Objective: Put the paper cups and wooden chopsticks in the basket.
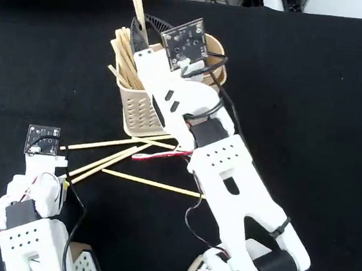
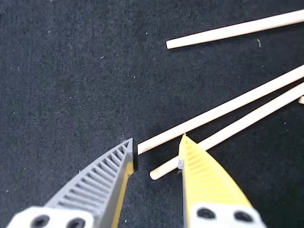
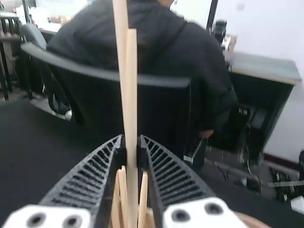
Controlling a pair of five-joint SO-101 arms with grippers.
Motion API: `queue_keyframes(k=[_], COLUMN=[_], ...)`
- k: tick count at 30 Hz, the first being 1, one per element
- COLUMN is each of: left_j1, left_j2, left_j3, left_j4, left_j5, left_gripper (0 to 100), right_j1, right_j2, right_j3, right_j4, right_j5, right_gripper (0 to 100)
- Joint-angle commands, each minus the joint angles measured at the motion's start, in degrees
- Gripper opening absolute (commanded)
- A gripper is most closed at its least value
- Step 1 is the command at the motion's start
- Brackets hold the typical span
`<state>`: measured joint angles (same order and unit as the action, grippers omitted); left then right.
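The job is part done. A big bunch of chopsticks (image 1: 125,58) already stands in the basket (image 1: 141,112), with the ends poking up over the rim. The basket sits near the far side of the black tabletop (image 1: 315,91).

The right hand (image 3: 130,142) is just above the basket. It is squeezed tight on two held sticks (image 3: 127,85) that point straight up. I think these go in next, so the hand only has to let them drop into the bunch.

A few loose sticks (image 1: 105,144) lie flat on the tabletop, in front of the basket. One more stick (image 1: 156,185) lies a bit nearer to the arms. All of these need picking up.

The left hand (image 2: 158,145) is partly open and holds nothing. It is low over the tabletop, and the ends of two loose sticks sit right between its tips.

A round brown rim (image 1: 216,52) shows just behind the right arm, beside the basket. It looks like a paper cup. I cannot tell if it is inside the basket or next to it.
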<state>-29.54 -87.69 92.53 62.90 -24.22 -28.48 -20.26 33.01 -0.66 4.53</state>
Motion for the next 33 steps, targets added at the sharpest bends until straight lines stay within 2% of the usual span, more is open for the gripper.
queue_keyframes(k=[1,9,10,14,21,25,30,33], left_j1=[0.04,0.04,0.04,0.04,0.04,0.04,0.04,0.04], left_j2=[0.09,0.09,0.09,0.09,0.09,0.09,0.09,0.09], left_j3=[-0.22,-0.22,-0.22,-0.22,-0.22,-0.22,-0.22,-0.22], left_j4=[-1.05,-1.05,-1.05,-1.05,-1.05,-0.97,-0.97,-0.97], left_j5=[0.18,0.18,0.18,0.18,0.18,0.18,0.18,0.18], left_gripper=[17,17,17,17,17,17,17,17], right_j1=[-0.70,-1.41,-1.41,-1.67,-1.32,-0.18,-0.18,-0.09], right_j2=[-0.75,-9.36,-10.15,-11.12,-12.18,-18.68,-30.29,-34.42], right_j3=[3.21,12.79,13.14,10.59,0.31,-4.53,-8.04,-5.85], right_j4=[-1.23,-1.14,-0.97,5.80,16.79,28.92,54.59,69.45], right_j5=[-0.62,-0.18,-0.18,-0.62,-0.26,-0.18,-0.09,4.92], right_gripper=[1.2,1.5,3.1,19.9,14.5,14.2,14.2,14.1])
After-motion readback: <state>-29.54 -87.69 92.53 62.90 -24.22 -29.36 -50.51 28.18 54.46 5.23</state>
